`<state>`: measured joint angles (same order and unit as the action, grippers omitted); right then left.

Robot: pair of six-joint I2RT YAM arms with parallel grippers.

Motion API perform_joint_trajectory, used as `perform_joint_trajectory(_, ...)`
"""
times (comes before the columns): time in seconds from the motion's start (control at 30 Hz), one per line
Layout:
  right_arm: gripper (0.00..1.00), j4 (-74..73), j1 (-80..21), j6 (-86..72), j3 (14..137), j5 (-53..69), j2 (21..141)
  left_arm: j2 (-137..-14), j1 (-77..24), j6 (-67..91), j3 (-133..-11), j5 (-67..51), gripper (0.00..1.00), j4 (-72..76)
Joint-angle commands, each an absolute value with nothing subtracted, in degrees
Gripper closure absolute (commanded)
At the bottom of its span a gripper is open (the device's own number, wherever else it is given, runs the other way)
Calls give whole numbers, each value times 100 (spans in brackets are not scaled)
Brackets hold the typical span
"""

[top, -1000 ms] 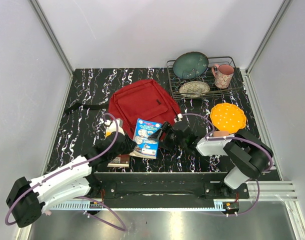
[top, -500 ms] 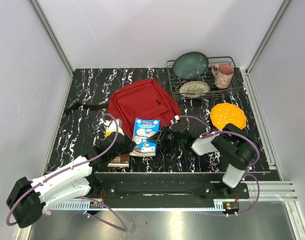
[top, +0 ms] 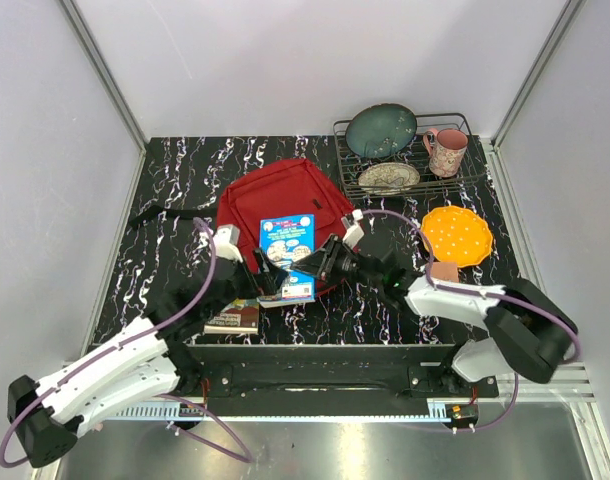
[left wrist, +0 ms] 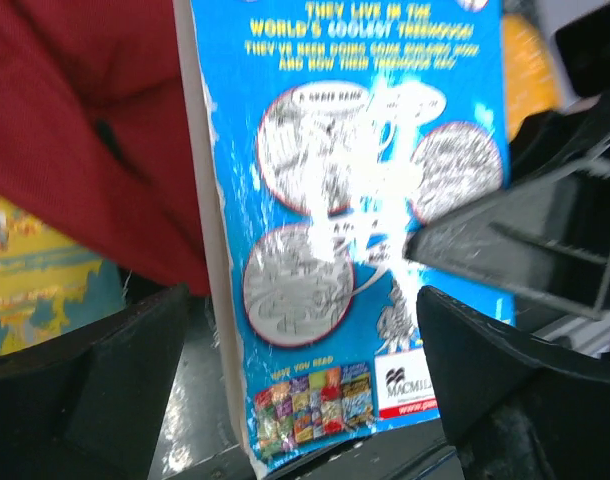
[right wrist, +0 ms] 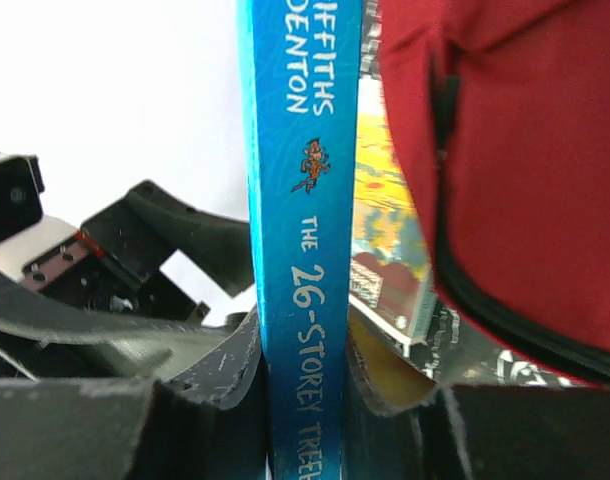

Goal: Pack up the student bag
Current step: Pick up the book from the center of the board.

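Book [top: 288,258] pinched by its spine in my right tool [top: 322,264], left tool [top: 268,282] spread wide beside it, stands just before the student bag [top: 280,195], which lies on the table [top: 175,185] stretching away from both arms.

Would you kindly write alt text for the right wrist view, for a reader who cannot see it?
A blue book, its spine facing the camera, runs up the middle of the picture, pinched between the two black fingers of the right gripper. A red backpack fills the right side, and a yellow picture book shows between it and the spine.
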<state>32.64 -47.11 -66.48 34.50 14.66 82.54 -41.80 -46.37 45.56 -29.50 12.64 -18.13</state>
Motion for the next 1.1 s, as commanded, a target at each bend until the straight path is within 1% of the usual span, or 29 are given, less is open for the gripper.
perform_joint_trajectory(0.0,100,3665,-4790,-6223,3788,1749,7428,-3753,-4536,3887,-3664,1565,1,-1855)
perform_joint_trajectory(0.13,100,3761,-4790,-6240,3771,1977,7120,-3788,-4228,3472,-3902,1258,1,-1583)
perform_joint_trajectory(0.2,100,3902,-4790,-6301,3762,2108,6979,-3841,-3930,3341,-3937,890,1,-1373)
perform_joint_trajectory(0.23,100,3920,-4799,-6302,3779,2144,6944,-3850,-3694,3322,-3920,427,1,-1241)
perform_joint_trajectory(0.37,100,4165,-4790,-6372,3885,2390,6882,-3867,-3183,3454,-3797,-552,1,-380)
perform_joint_trajectory(0.43,100,4446,-4790,-6460,3876,2495,6882,-3937,-2885,3559,-3788,-982,1,-142)
perform_joint_trajectory(0.53,100,4763,-4790,-6574,3902,2671,6934,-4104,-2603,3805,-3788,-1991,1,254)
perform_joint_trajectory(0.63,100,5009,-4790,-6662,3937,2829,7048,-4183,-2400,4060,-3622,-2494,1,825)
perform_joint_trajectory(0.73,100,5474,-4790,-6820,3920,3031,7172,-4332,-2242,4402,-3472,-3302,1,1493)
perform_joint_trajectory(0.87,100,5827,-4799,-7022,3981,3243,7408,-4535,-2110,4894,-3288,-3779,1,2309)
perform_joint_trajectory(0.9,100,5845,-4790,-7031,3990,3278,7444,-4544,-2092,4948,-3270,-3840,3,2425)
perform_joint_trajectory(0.97,100,5792,-4790,-7023,3990,3287,7506,-4561,-2074,4914,-3339,-3902,12,2435)
perform_joint_trajectory(1.0,100,5635,-4790,-6988,3982,3218,7497,-4570,-2083,4878,-3392,-3894,30,2356)
perform_joint_trajectory(1.07,98,5232,-4790,-6751,4025,3112,7393,-4570,-2066,4721,-3532,-3815,48,2050)
